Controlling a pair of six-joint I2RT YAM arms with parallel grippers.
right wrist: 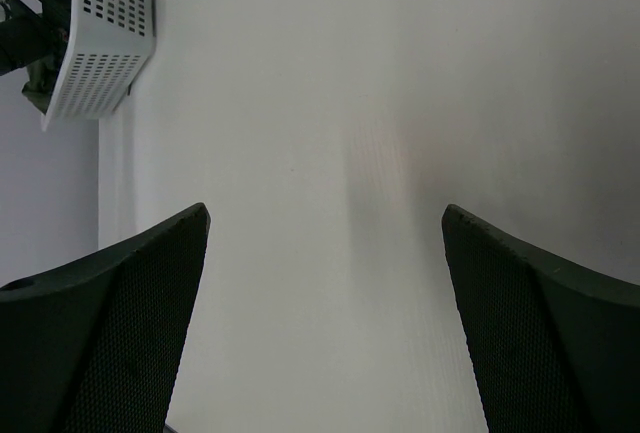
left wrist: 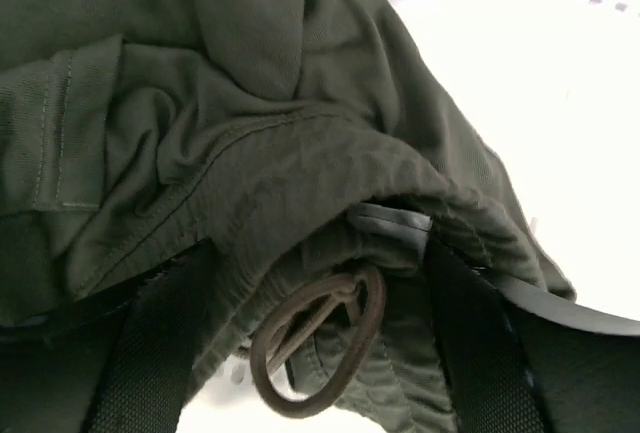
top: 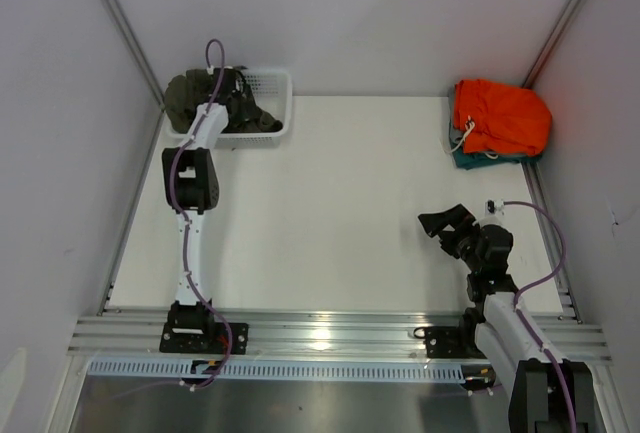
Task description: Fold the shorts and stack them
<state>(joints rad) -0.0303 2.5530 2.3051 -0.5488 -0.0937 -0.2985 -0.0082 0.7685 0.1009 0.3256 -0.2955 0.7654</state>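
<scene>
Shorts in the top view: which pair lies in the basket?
The olive shorts, bunched in the white basket at far left under the left gripper. The orange shorts lie folded at far right, outside it.

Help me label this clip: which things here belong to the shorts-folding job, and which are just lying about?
Job: olive shorts, in the white basket; left gripper, open around them; right gripper, open.
Lying about: white basket; orange shorts; teal garment beneath them.
</scene>
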